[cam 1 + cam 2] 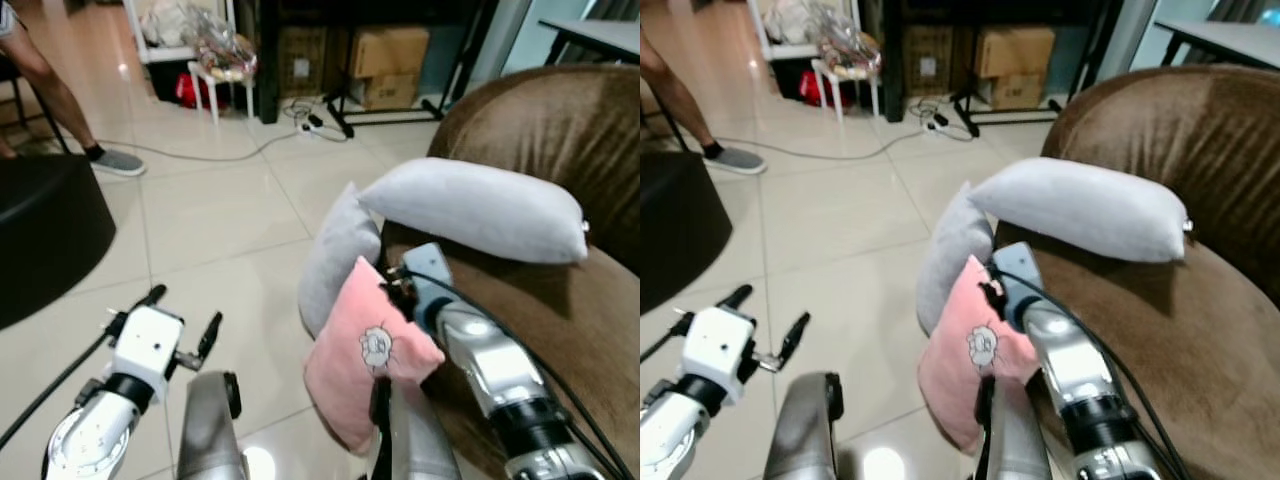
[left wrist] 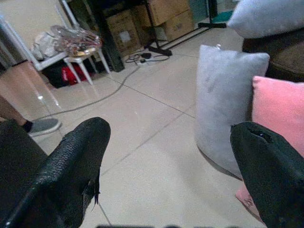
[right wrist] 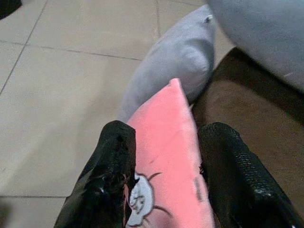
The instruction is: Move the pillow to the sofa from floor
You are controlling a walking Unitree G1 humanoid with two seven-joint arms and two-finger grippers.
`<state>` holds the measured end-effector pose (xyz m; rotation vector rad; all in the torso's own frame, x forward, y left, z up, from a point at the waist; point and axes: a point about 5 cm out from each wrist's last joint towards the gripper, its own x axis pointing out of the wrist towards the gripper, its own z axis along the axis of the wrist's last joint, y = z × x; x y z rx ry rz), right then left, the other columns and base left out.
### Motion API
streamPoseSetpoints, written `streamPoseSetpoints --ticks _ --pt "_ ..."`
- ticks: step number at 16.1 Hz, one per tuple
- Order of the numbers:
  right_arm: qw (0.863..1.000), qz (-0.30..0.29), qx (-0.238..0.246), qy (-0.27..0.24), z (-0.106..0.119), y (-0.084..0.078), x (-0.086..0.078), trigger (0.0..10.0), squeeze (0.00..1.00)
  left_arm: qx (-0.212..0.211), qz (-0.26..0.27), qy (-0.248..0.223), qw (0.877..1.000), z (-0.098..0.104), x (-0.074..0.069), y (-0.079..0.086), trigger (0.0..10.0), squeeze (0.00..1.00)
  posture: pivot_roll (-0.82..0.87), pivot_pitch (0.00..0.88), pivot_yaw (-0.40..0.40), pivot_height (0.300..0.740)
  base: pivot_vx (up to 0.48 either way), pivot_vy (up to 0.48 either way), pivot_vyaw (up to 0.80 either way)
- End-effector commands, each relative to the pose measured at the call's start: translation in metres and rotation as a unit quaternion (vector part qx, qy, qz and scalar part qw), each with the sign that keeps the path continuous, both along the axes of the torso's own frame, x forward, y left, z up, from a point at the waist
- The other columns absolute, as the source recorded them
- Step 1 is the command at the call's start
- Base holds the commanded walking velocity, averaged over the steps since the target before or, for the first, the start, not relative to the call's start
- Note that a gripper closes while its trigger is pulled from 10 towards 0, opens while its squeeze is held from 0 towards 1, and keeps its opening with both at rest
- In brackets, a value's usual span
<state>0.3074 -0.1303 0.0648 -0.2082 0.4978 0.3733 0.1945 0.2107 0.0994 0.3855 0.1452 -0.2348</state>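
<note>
While propped against the brown sofa [image 1: 560,300], pink pillow [image 3: 166,156] pinched between right gripper [image 3: 166,175] fingers, grey pillow [image 1: 335,255] just behind, left gripper [image 1: 180,320] spread wide, holding nothing, above floor tiles [image 1: 220,230].

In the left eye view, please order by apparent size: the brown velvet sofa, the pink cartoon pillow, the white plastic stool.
1. Brown velvet sofa
2. Pink cartoon pillow, nipped between the right gripper's fingers
3. White plastic stool; it stands farther away, so it looks smaller.

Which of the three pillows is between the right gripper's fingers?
The pink pillow with the cartoon sheep, leaning on the brown sofa; both grey pillows lie beyond the right gripper.
</note>
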Motion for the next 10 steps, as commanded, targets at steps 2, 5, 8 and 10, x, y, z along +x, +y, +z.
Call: streamPoseSetpoints --ticks 2,5,8,10 --pt "1.000 0.007 0.005 0.016 -0.010 0.007 0.010 10.0 1.00 0.003 -0.032 0.005 0.999 0.000 0.001 -0.007 10.0 0.00 0.06 0.000 -0.099 0.487 0.000 0.000 0.00" --pt "0.999 0.000 -0.019 0.033 -0.021 0.010 0.017 10.0 1.00 -0.001 -0.046 0.011 0.999 0.000 -0.004 -0.010 10.0 0.00 0.08 0.000 -0.107 0.487 0.000 0.000 0.00" --pt "0.998 -0.022 -0.040 0.046 -0.031 0.008 0.021 10.0 1.00 -0.002 -0.058 0.016 0.998 0.002 -0.011 -0.013 10.0 0.00 0.09 0.000 -0.099 0.487 0.000 0.000 0.00" --pt "0.997 -0.053 -0.040 0.046 -0.031 0.005 0.025 10.0 1.00 -0.001 -0.060 0.013 0.998 0.008 -0.014 -0.012 10.0 0.00 0.09 0.021 -0.088 0.487 0.000 0.000 0.00"
